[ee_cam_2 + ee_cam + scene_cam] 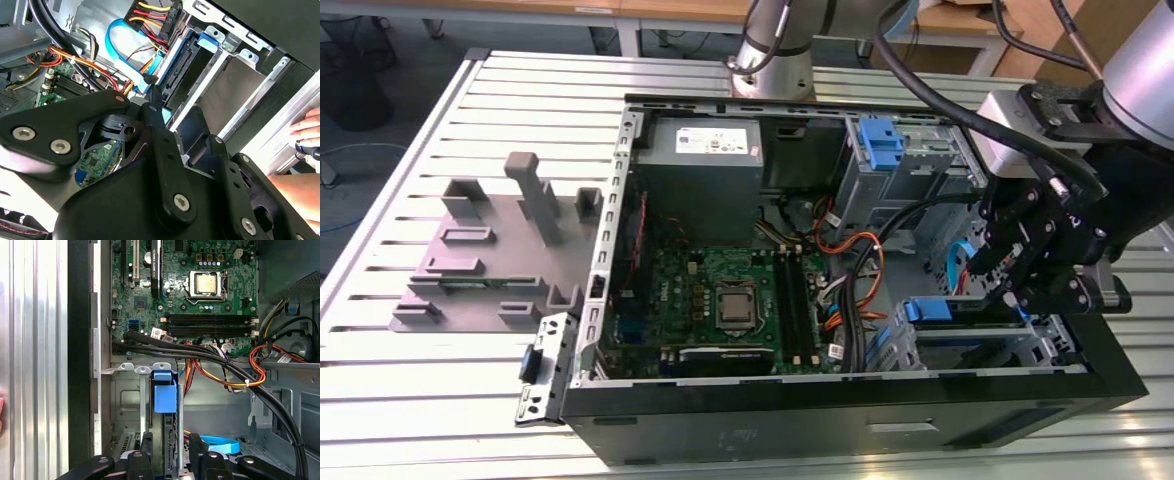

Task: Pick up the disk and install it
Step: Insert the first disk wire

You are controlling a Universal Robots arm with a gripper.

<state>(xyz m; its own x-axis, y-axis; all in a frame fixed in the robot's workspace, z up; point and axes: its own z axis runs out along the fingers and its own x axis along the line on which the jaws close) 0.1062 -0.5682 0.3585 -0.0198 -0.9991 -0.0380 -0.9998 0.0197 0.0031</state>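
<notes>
1. In the first wrist view, the disk stands edge-on inside the drive cage, with its blue bracket showing.
2. The end effector hovers just outside the cage. Its fingers are parted either side of the disk and grip nothing that we can see.
3. We judge the install step is in hand and nearly done.
4. If the disk is not fully home, it would need pressure straight along the cage's rails.

Surface: ribbed bare alu, satin sheen. PC case matt black paint outside, dull grey sheet metal inside; disk w/ smooth blue plastic bracket. Fixture matt grey plastic.
</notes>
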